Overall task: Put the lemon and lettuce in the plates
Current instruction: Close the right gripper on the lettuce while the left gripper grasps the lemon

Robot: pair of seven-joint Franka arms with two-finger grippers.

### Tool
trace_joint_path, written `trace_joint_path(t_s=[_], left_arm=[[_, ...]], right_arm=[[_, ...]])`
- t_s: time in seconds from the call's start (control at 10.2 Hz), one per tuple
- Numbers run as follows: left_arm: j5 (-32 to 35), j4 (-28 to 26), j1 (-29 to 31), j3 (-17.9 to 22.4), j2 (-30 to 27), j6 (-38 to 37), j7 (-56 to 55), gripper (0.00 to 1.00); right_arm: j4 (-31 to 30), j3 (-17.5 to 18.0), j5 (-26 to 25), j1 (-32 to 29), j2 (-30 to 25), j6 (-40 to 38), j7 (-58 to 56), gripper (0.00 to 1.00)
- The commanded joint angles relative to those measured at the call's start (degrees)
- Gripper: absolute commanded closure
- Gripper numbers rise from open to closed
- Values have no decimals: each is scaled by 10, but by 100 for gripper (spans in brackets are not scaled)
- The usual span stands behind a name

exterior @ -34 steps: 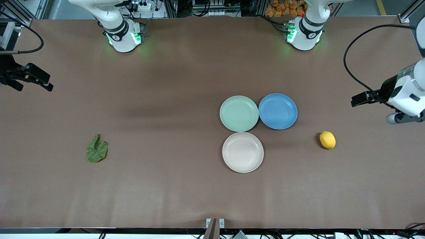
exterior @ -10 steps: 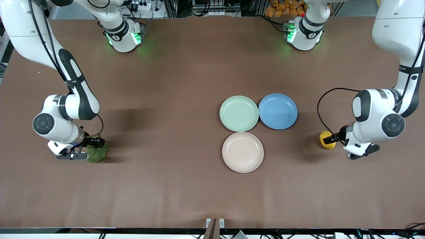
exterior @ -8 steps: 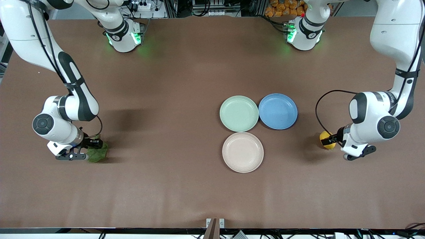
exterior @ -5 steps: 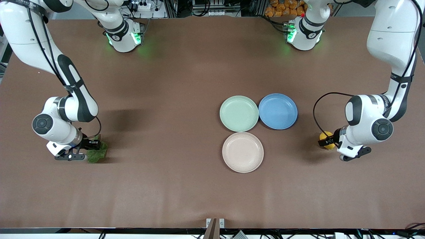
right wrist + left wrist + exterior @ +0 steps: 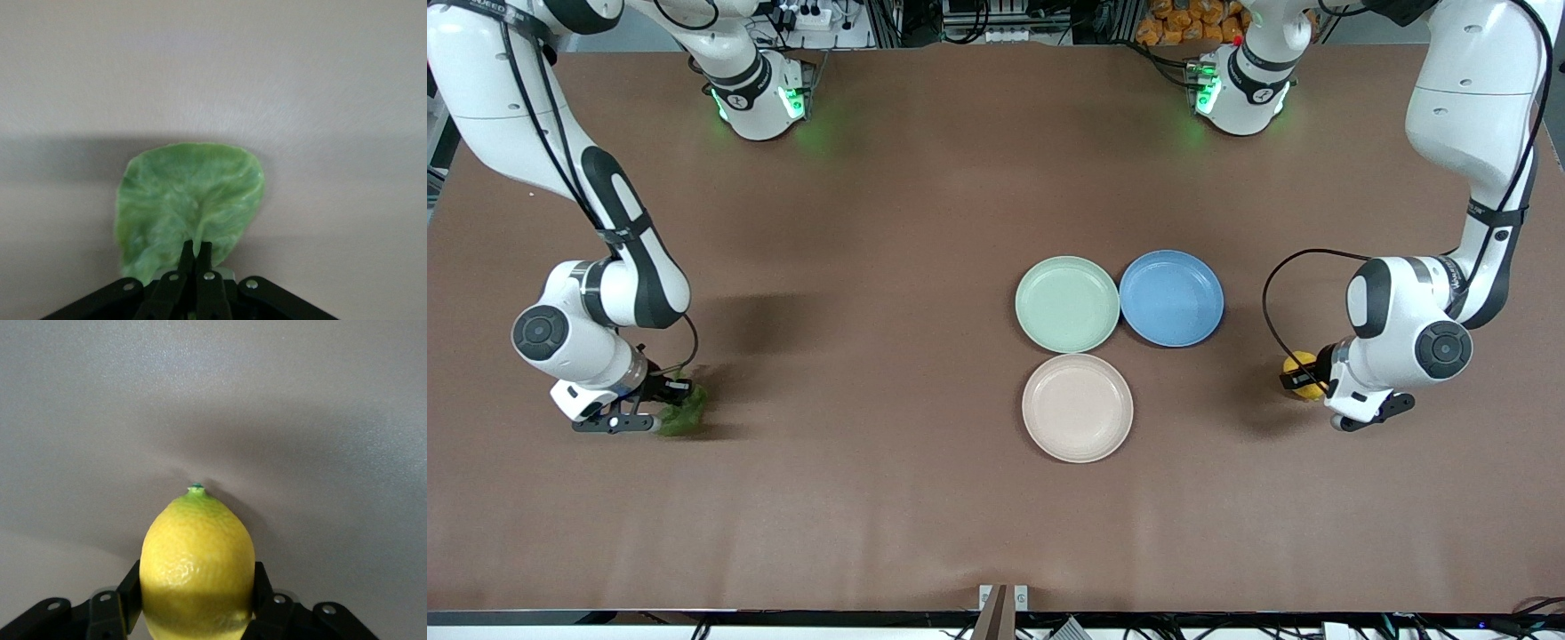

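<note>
From the front, the left hand [image 5: 1303, 380] clamps the lemon [image 5: 1298, 372] at the tabletop's [image 5: 925, 498] three o'clock edge; the right hand [image 5: 676, 400] pinches the lettuce [image 5: 685, 420] near nine o'clock. The mint plate [image 5: 1067, 304] and cream plate [image 5: 1077, 408] sit central.

Left wrist: pebbled yellow lemon [image 5: 197, 567] between dark fingers [image 5: 128, 593].

Right wrist: crinkled green lettuce [image 5: 190, 203], fingers [image 5: 189, 257] shut on its edge.
</note>
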Motion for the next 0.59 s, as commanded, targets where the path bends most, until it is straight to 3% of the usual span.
trace_joint_path(t_s=[0.0,0.1,0.2,0.49], left_arm=[[-1,1,-8,0,-7,7,-5,100],[-1,6,-15,-2,-12,6,-8,100],[-1,17,-19,-6,-18,6,-11,100],[-6,54,-28,-34,-25,5,-12,100]], right_arm=[[54,-7,24,44,-39,-111,29,100],[92,-30,43,76,-39,-163,40,100],[119,-30,74,82,-42,-191,41,100],[122,-25,82,93,-93,-235,62,100]])
